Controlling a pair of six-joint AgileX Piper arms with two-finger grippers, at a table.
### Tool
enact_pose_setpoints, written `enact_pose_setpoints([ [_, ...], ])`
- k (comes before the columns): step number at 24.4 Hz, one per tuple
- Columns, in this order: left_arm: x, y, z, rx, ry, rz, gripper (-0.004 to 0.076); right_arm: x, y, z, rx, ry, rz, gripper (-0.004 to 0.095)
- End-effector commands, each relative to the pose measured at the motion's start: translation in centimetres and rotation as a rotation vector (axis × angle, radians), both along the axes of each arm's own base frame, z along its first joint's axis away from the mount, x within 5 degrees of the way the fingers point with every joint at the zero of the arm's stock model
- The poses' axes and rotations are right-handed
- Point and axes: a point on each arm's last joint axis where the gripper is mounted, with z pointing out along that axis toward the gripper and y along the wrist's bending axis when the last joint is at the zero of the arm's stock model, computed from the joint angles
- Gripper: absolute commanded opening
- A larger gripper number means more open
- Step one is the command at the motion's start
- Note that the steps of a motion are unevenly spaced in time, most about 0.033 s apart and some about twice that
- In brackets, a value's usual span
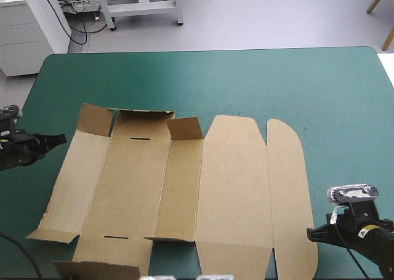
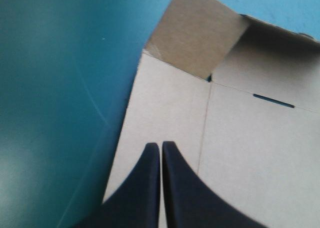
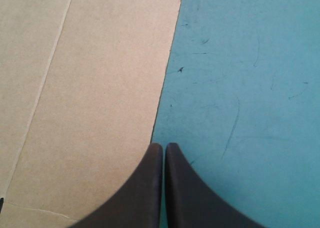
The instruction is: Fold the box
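Box [image 1: 234, 188]: flat cut sheet of brown board, matte, creased into long panels, lying from table centre toward 6 o'clock, near edge at the table's near edge. Rounded lid panels on its 3 o'clock side. Small flaps [image 1: 143, 123] at 11 o'clock tilted up; corner flap [image 1: 52, 234] at 7 o'clock curls up. Thin slot [image 1: 140, 138] cut in a fold line.

Left gripper [image 1: 60, 139] at box's 9 o'clock, black fingers closed together, holding nothing, tips over the edge panel [image 2: 165, 102].

Right gripper [image 1: 313, 234] at box's 4 o'clock, fingers pressed together, empty, tips at the board's straight edge [image 3: 165, 77].

Teal-green cover [image 1: 246, 83] bare at 12 and 3 o'clock, faint scuffs [image 3: 232, 123].
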Motion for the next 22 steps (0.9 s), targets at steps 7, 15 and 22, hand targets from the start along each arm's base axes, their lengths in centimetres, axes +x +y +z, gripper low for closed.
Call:
enact_pose_setpoints([
  [7,-0.9,4.6,-0.9,-0.109,0.088,0.146,-0.0008,0.5,0.0,1.0,0.008,-0.064,-0.015,-0.0002],
  [15,-1.1,4.6,-1.0,-0.023,0.094,0.041,-0.0008,0.5,0.0,1.0,0.008,-0.064,-0.015,-0.0003],
  [22,-1.1,4.7,-1.0,-0.02,0.091,0.043,0.0214,0.5,0.0,1.0,0.008,-0.064,-0.015,-0.0002],
])
